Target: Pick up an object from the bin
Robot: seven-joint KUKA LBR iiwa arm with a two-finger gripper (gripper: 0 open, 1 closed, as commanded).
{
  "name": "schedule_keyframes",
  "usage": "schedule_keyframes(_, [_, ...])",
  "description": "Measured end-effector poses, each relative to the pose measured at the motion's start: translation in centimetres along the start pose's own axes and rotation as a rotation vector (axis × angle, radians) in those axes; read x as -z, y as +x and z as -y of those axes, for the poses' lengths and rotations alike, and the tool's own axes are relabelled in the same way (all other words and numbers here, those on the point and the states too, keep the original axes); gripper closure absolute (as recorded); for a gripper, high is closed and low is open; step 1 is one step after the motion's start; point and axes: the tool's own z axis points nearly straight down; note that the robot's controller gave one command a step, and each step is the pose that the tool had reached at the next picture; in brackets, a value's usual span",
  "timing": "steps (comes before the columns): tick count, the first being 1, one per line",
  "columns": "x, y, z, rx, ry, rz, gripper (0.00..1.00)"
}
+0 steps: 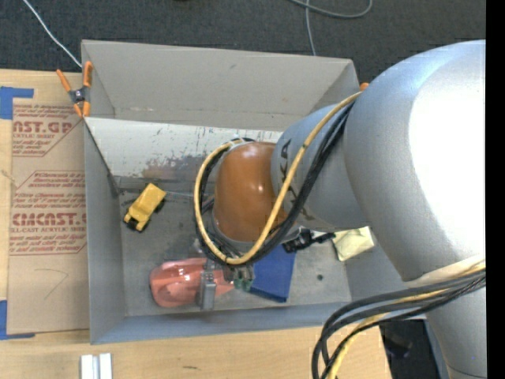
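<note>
My gripper [209,290] is low at the bin's front, beneath the arm's orange cover. It is down on the right end of a pink rounded thing [175,283] that lies along the front wall. I cannot tell whether it grips this thing. A blue flat block [274,276] lies just to the right of the gripper, partly under the arm. A yellow toy truck [144,206] rests tilted on the bin floor to the upper left, well apart from the gripper.
A pale yellow crumpled piece [354,243] lies at the right of the bin, beside the arm. The arm and its cables cover the middle and right of the bin floor.
</note>
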Motion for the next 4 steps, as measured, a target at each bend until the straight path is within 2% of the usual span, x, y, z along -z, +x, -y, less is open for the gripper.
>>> schedule_keyframes(2, [0.0, 0.0, 0.0, 0.000, 0.000, 0.000, 1.00])
schedule_keyframes(3, [7.1, -0.8, 0.2, 0.011, 0.001, 0.002, 1.00])
schedule_keyframes(4, [3.9, -1.2, -0.7, 0.013, -0.002, 0.007, 1.00])
